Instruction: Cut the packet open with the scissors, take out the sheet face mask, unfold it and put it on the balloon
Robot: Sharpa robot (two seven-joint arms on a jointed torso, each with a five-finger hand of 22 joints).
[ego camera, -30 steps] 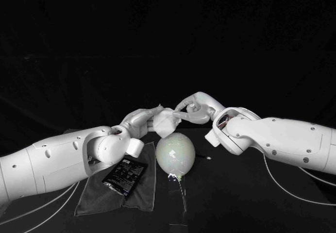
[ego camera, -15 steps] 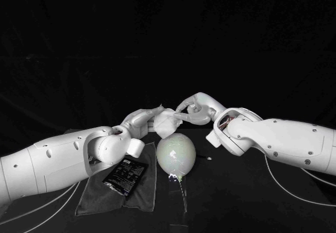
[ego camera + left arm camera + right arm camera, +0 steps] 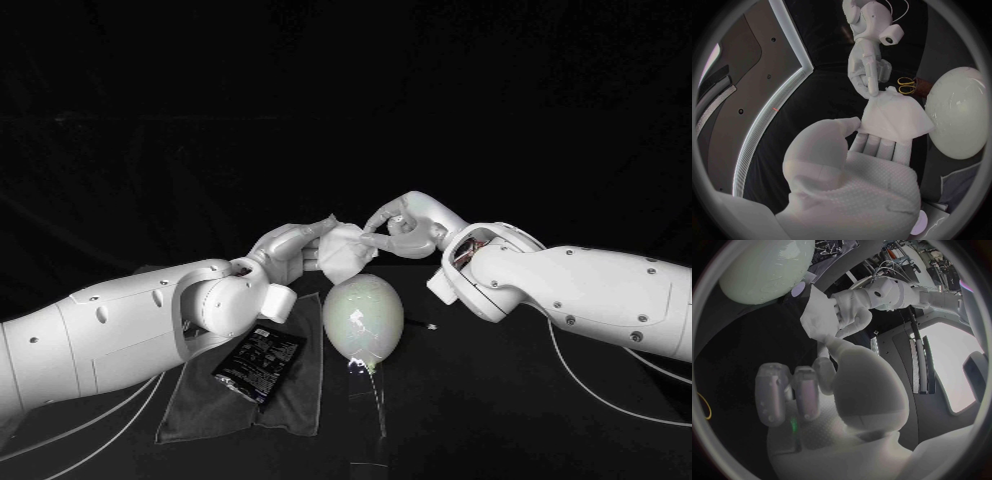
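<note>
- A grey cloth (image 3: pixel 231 410) lies flat on the black surface (image 3: pixel 490 400), nearest the robot and on its left side.
- The packet (image 3: pixel 260 358), dark with pale print, lies on the cloth, turned at an angle to the cloth's edges.
- The balloon (image 3: pixel 361 315) is pale and egg-shaped. It lies on the surface just beside the cloth's right edge, with its knotted end toward the robot.
- The sheet face mask (image 3: pixel 343 255) is out of the packet. It is held in the air between the two hands, just past the balloon's far end. It is a white, crumpled, partly folded piece. The views do not show whether its lower edge touches the balloon.
- The left hand (image 3: pixel 289 250) holds the mask. In the left wrist view the sheet lies against the extended fingers (image 3: pixel 879 145), and the thumb is at the sheet's near edge.
- The right hand (image 3: pixel 404 225) reaches in from the opposite side, fingers pointing mostly sideways. It pinches the mask's upper corner with its fingertips (image 3: pixel 873 89), and the remaining fingers are curled back.
- The scissors (image 3: pixel 906 86) lie on the surface just right of the balloon. Their yellow handle loops are visible in the left wrist view, near the balloon. The blades cannot be made out.
</note>
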